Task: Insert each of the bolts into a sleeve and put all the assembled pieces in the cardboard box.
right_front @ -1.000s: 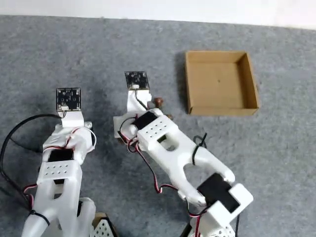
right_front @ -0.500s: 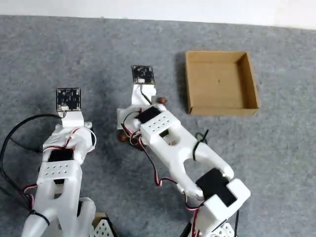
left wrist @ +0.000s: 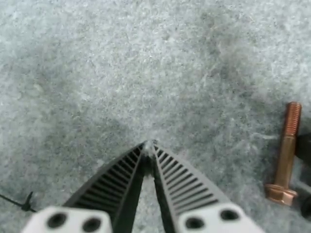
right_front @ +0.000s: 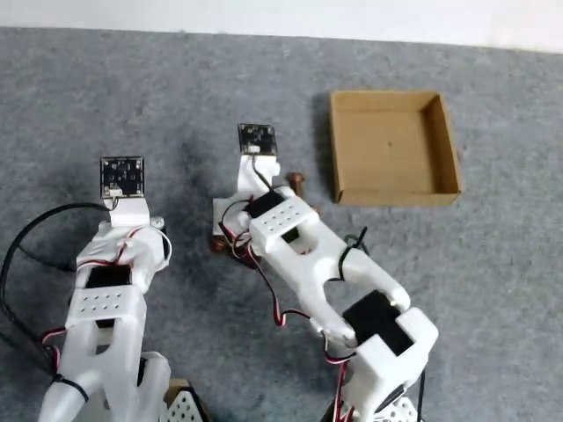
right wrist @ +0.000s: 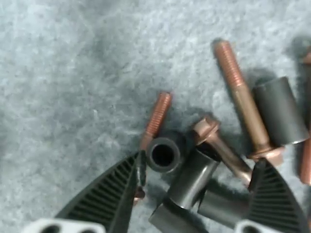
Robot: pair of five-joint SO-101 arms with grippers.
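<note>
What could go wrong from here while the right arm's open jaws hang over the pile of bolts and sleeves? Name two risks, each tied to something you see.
1. The jaws straddle several pieces: closing could catch the upright sleeve together with the lying sleeve beside it, or tip it over.
2. A slim bolt lies right at one jaw tip and may be pinched or flicked away.

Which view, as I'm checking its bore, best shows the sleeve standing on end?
The right wrist view: the sleeve faces the camera end-on, its bore dark, beside one finger of the open right gripper. In the high view the right arm covers that spot; the left wrist view looks at a lone bolt.
</note>
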